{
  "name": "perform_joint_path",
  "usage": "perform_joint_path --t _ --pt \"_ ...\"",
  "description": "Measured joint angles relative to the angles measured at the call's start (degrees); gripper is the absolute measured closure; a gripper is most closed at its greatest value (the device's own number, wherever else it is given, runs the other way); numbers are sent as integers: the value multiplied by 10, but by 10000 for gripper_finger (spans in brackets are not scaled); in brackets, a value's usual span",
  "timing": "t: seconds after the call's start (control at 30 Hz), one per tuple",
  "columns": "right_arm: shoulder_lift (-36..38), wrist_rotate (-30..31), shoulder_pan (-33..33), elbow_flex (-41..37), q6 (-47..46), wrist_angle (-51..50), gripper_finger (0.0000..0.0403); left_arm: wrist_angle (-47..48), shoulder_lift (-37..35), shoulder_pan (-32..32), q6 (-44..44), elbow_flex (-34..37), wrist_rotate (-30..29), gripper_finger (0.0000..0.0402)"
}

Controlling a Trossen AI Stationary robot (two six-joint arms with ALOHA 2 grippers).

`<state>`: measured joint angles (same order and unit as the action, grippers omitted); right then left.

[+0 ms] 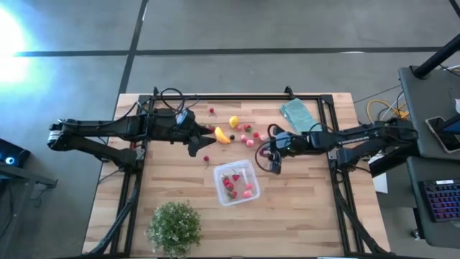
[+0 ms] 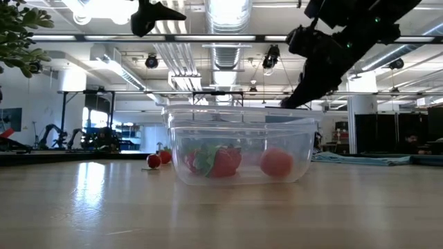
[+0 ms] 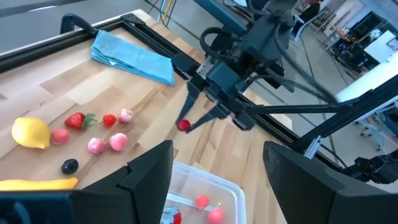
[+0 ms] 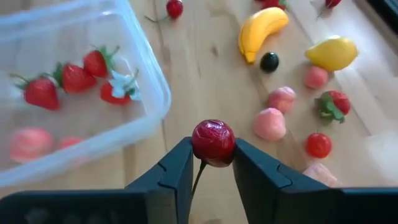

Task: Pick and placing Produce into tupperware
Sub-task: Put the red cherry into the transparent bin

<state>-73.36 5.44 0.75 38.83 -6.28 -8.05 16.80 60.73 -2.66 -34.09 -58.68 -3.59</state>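
Note:
The clear tupperware (image 1: 236, 183) stands mid-table and holds several red strawberries (image 4: 74, 78) and pink pieces. Loose produce lies on the wood beyond it: a banana (image 4: 261, 28), a lemon (image 4: 333, 53), a dark berry (image 4: 269, 61) and pink and red pieces (image 4: 269, 123). My right gripper (image 1: 269, 155) hangs just right of the box's far corner, shut on a red cherry (image 4: 213, 142). To the left of the produce, my left gripper (image 3: 217, 158) hovers above the table, open with nothing between its fingers. My right gripper pinches the round body of the red cherry (image 4: 213, 149) between its two fingertips. The fingers slant downward from the table's right side. The cherry is lifted clear of the table (image 3: 183, 125), and its thin stem (image 4: 199, 177) runs back between the fingers.
A teal folded cloth (image 1: 298, 114) lies at the far right of the table. A bushy green plant (image 1: 174, 229) stands at the near edge, left of the box. A black frame (image 1: 237, 96) borders the table. Two small red pieces (image 2: 159, 159) lie left of the box.

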Motion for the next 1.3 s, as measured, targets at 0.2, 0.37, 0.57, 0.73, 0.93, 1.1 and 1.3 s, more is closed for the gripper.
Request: perform_joint_path --t 0.2,0.37,0.57,0.73,0.93,1.1,1.3 --pt "-50 -26 -41 77 19 2 293 0 0 0 1 1 0 166" --pt "-117 -71 -46 126 35 -38 304 1 0 0 5 2 -3 166" --pt "-157 -156 -44 162 33 -36 308 2 0 0 5 7 -4 166" --pt "-208 -228 -40 194 29 -59 295 1 1 0 14 10 -4 166" --pt "-233 -264 -37 217 14 -59 258 6 4 0 15 10 -4 166" --pt "-222 -235 -37 226 -6 -83 223 48 4 0 15 10 -4 166" --pt "-195 -98 -37 261 -25 -179 209 149 8 0 14 10 -35 166"
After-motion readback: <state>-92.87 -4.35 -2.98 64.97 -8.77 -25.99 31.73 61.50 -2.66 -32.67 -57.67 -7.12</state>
